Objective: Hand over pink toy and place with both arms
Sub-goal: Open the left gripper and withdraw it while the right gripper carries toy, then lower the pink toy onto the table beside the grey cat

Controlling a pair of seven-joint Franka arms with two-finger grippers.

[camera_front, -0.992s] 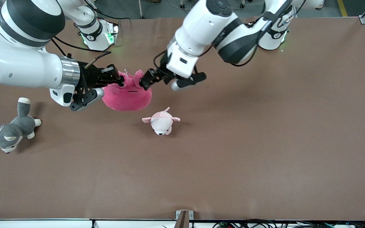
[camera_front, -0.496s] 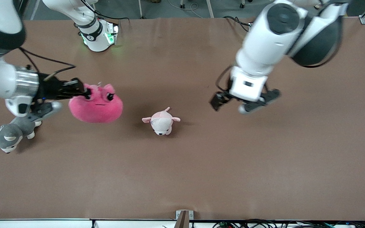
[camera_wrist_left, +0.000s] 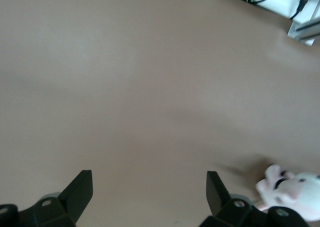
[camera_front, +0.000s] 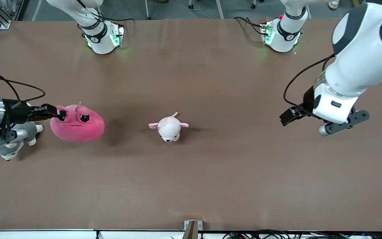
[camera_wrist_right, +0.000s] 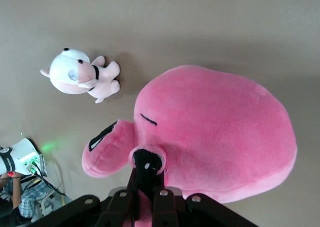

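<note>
The pink toy (camera_front: 78, 127), a round hot-pink plush with frowning black eyes, hangs high over the table toward the right arm's end. My right gripper (camera_front: 61, 114) is shut on a small flap at its top; in the right wrist view the two fingers pinch that flap (camera_wrist_right: 148, 162) with the toy's body (camera_wrist_right: 215, 137) bulging past them. My left gripper (camera_front: 322, 124) hovers over bare table near the left arm's end. It is open, and nothing lies between its fingertips (camera_wrist_left: 149, 179).
A small pale pink-and-white plush (camera_front: 168, 127) lies mid-table and also shows in both wrist views (camera_wrist_left: 295, 189) (camera_wrist_right: 80, 77). A grey-and-white husky plush (camera_front: 12, 146) lies at the right arm's end, partly hidden under the right hand. The table mat (camera_front: 211, 182) is brown.
The left gripper swung away to the left arm's end. The right gripper carried the toy toward the right arm's end, close to the husky.
</note>
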